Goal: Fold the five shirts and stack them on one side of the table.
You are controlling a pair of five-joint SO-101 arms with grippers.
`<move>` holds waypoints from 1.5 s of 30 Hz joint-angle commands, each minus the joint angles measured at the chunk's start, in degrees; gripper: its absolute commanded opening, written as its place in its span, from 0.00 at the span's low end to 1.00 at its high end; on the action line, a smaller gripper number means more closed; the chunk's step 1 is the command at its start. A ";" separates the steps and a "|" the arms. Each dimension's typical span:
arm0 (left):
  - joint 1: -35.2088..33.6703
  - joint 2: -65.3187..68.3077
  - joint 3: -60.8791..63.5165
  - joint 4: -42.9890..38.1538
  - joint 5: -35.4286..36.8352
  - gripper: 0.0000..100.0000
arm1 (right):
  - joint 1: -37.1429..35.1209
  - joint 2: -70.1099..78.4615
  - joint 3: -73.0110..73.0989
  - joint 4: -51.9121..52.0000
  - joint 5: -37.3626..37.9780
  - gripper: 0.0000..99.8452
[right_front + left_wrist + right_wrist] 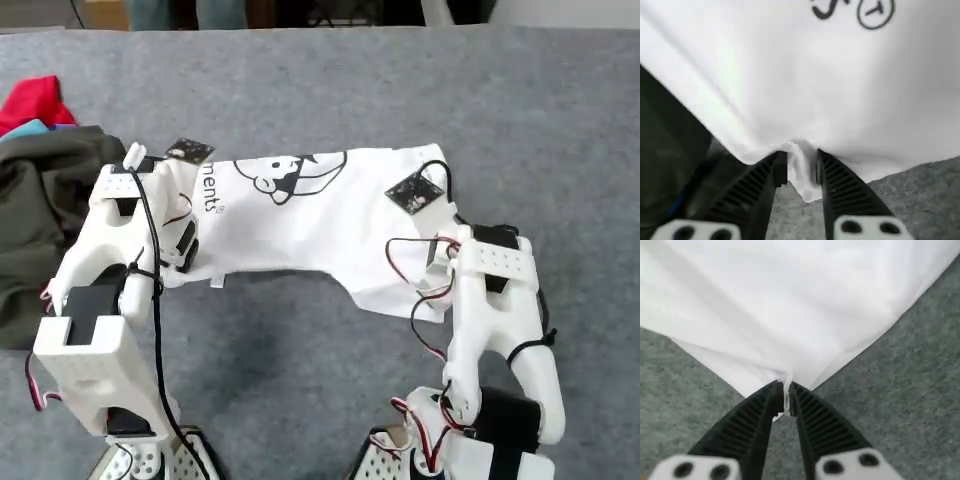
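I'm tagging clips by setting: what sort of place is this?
Probably a robotics lab bench: a grey cloth-covered table, a left arm and right arm mounted at its near edge, right tool pinching one white shirt, left tool opening around its cloth, a heap of other shirts aside.

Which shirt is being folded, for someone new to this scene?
On the grey table, look between the two arms. The white shirt lies spread there, the right arm's jaws pinching its near edge. Unlike the dark olive shirt and red shirt heaped at the table's left edge, it carries a black cartoon print.
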 commanded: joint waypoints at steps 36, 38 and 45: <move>0.13 17.93 -35.47 0.79 22.15 0.03 | -11.08 30.90 -52.09 8.18 -17.23 0.01; -0.66 22.68 -37.85 -2.99 23.03 0.03 | -11.16 38.55 -58.42 8.09 -19.34 0.01; -2.77 31.21 -49.63 -1.85 25.41 0.03 | -5.80 62.81 -80.57 9.32 -19.87 0.01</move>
